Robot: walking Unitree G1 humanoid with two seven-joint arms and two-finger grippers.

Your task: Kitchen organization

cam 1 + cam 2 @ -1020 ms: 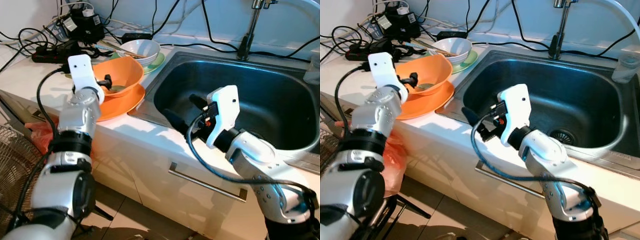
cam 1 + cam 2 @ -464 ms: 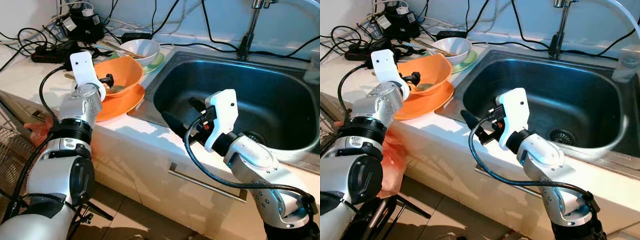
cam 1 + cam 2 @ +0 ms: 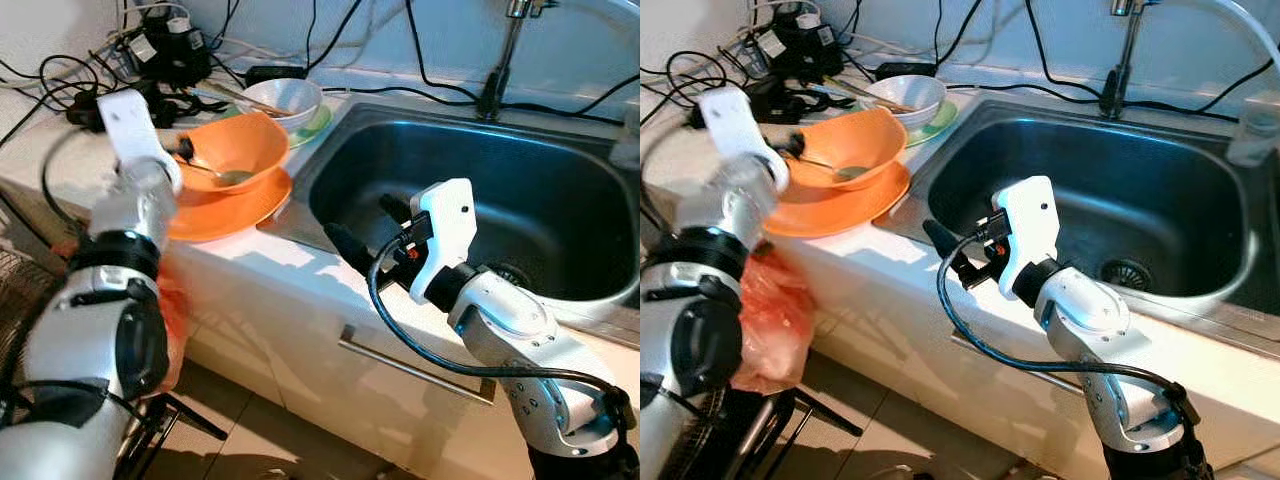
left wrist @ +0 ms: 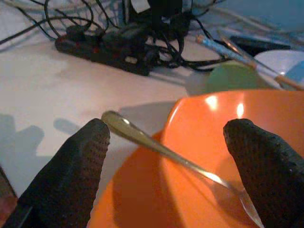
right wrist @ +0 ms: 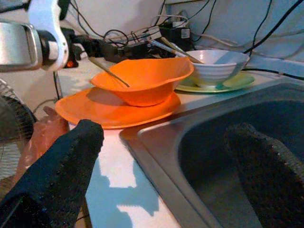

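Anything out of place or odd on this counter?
Yes: a tangle of black cables and a power strip lies on the counter right beside the dishes and near the sink. The spoon leans in the orange bowl, handle jutting over the rim. Nothing looks spilled or broken.

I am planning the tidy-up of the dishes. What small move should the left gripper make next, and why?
Probably ease the left gripper forward and close on the spoon. Its fingers are open on either side of the handle, which juts over the rim of the orange bowl; nothing is gripped yet.
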